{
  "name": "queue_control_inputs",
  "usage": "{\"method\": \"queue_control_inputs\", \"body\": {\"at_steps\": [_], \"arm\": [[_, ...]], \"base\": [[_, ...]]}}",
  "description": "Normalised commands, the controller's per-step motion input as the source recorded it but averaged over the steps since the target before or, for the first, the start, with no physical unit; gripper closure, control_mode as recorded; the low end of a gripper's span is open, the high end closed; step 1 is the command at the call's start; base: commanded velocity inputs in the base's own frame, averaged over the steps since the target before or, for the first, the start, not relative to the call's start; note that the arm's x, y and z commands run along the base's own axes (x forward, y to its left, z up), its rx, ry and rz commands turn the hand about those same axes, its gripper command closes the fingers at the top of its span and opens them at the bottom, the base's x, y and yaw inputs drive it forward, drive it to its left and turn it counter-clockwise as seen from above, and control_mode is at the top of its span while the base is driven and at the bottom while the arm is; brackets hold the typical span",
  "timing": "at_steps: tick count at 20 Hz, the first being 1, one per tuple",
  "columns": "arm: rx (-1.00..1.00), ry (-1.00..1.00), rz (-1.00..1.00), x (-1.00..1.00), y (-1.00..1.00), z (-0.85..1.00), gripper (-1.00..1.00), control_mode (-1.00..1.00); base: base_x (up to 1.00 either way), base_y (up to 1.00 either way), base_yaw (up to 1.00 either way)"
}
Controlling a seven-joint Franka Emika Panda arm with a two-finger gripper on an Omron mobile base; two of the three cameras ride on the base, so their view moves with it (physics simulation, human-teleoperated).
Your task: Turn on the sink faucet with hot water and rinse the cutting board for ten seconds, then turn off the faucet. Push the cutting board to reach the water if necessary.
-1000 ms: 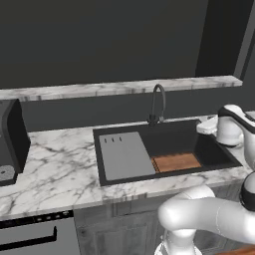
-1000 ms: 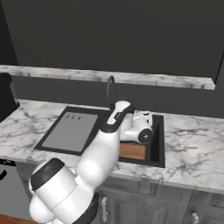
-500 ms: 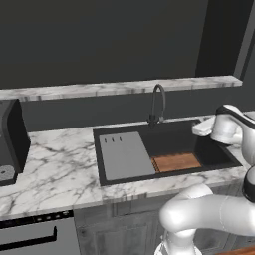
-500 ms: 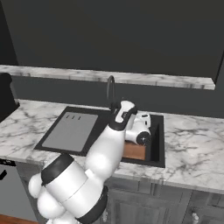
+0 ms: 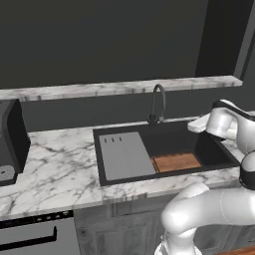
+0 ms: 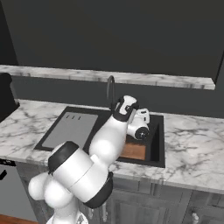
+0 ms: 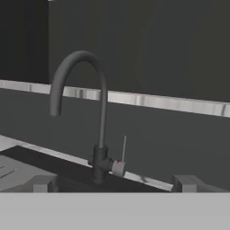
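Matt dark metal gooseneck faucet [image 7: 99,112]; striped brown wood cutting board [image 5: 176,162]; veined white-grey marble countertop [image 5: 55,172], smooth; matt black sink basin [image 5: 211,149]; smooth grey slab [image 5: 124,156].

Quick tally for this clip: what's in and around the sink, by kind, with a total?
Sink faucet: 1
Cutting board: 1
Grey slotted slab: 1
Sink: 1
Dark appliance on the counter: 1
Total: 5

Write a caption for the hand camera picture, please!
Open gripper faces the sink faucet, no water running yet.
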Motion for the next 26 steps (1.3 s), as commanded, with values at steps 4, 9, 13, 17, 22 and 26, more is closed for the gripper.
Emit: {"method": "queue_control_inputs", "body": {"at_steps": [4,9,13,17,22,26], "arm": [[0.0,0.0,0.0,0.24,0.0,-0.02,-1.0,-1.0],[0.0,0.0,0.0,0.2,0.0,-0.02,-1.0,-1.0],[0.0,0.0,0.0,0.13,0.0,-0.09,-1.0,-1.0],[0.0,0.0,0.0,0.07,0.0,-0.16,-1.0,-1.0],[0.0,0.0,0.0,0.0,0.0,-0.24,-1.0,-1.0],[0.0,0.0,0.0,0.0,0.0,-0.29,-1.0,-1.0]], "base": [[0.0,0.0,0.0],[0.0,0.0,0.0],[0.0,0.0,0.0],[0.0,0.0,0.0],[0.0,0.0,0.0],[0.0,0.0,0.0]]}}
